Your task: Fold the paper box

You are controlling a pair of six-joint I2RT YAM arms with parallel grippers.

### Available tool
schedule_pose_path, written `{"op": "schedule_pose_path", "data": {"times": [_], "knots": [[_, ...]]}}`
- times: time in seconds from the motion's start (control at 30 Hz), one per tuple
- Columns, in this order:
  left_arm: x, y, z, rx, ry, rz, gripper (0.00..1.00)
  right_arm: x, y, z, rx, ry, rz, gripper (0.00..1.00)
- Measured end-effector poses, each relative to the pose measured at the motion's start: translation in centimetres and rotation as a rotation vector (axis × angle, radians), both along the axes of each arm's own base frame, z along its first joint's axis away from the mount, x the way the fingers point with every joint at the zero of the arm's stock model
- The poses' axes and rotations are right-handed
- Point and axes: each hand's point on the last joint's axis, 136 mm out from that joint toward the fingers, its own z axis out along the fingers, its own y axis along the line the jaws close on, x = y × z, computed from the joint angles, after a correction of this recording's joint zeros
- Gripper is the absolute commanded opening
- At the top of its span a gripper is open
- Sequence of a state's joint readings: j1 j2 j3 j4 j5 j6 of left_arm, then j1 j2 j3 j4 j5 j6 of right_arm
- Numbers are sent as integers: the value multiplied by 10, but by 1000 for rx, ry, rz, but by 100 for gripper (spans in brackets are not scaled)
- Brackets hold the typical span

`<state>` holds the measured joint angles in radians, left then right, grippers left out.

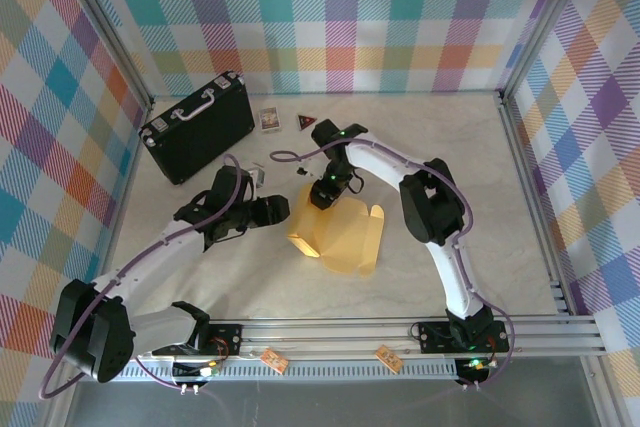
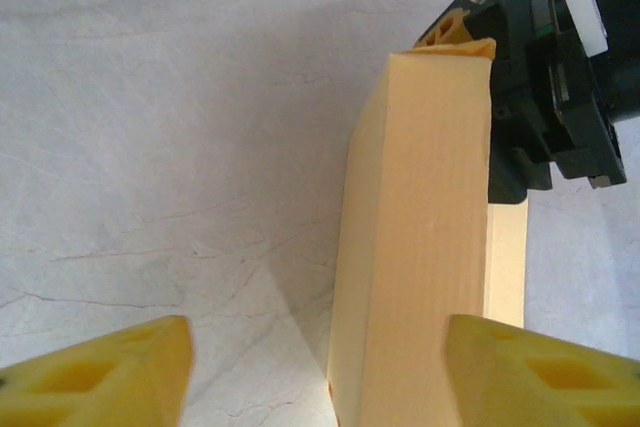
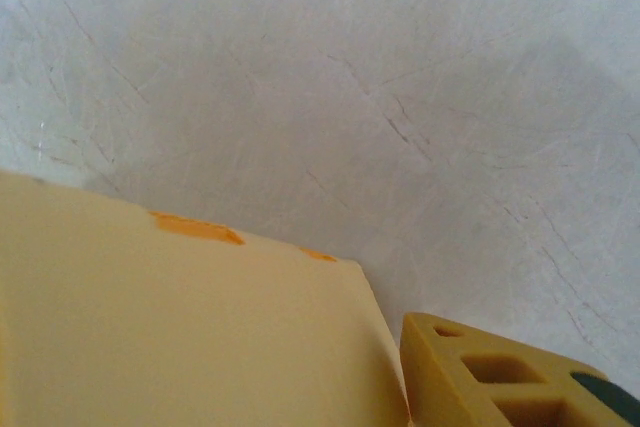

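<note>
Plaid panels in many colours wall in a pale, veined desk point(image 1: 520, 207). Near its middle, just ahead of both arms, sits the mustard-yellow cardboard paper box point(image 1: 340, 239), half formed. One side panel stands upright while the rest lies flat toward the right, scalloped edge outermost.

The right fingers point(image 3: 500, 377) appear clamped on the far end of that upright panel. In the right wrist view the cardboard lies between them, with one yellow finger tight against it. The left fingers point(image 2: 100, 377) are spread wide, one on each side of the standing panel. The panel is much nearer one of them, and I cannot tell whether that one touches it.

The step in hand looks like squaring this wall along its crease. To do it well, I judge the left fingers should centre over the panel before closing, so that both meet it together and do not shove it sideways against the other arm's hold. A grip low, near the fold, suits thin board best, since pressure high up would likely bow it. The right arm should hold firm without pulling, or the flat part may slide on the smooth desk.

As for containers, the paper box is open and I see nothing in it. The black hard case point(image 1: 197, 132) with a pale handle lies shut at the far left, well apart, and its contents are hidden.
</note>
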<state>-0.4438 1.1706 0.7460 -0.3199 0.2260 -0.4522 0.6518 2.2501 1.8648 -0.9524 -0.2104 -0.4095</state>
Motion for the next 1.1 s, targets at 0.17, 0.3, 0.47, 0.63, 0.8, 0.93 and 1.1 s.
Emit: {"op": "schedule_pose_path", "data": {"times": [0.17,0.3,0.47,0.63,0.8,0.93,1.1], "knots": [[-5,-13,-16,7,48,-43,54,-11,-6,-6,15,2,-9,47],[-13,-25,-21,11,68,-87,56,-16,-10,-4,40,-15,-18,48],[-14,-38,-21,5,59,-120,57,-17,-13,4,105,-53,-44,48],[-17,-52,-21,-6,56,-163,59,-17,-18,7,160,-78,-70,48],[-22,-61,-22,-9,57,-192,60,-16,-21,-4,188,-90,-81,46],[-22,-70,-22,-7,60,-215,59,-22,-24,-18,197,-85,-82,46],[-18,-82,-23,11,58,-233,58,-22,-28,-19,221,-125,-86,46]]}}
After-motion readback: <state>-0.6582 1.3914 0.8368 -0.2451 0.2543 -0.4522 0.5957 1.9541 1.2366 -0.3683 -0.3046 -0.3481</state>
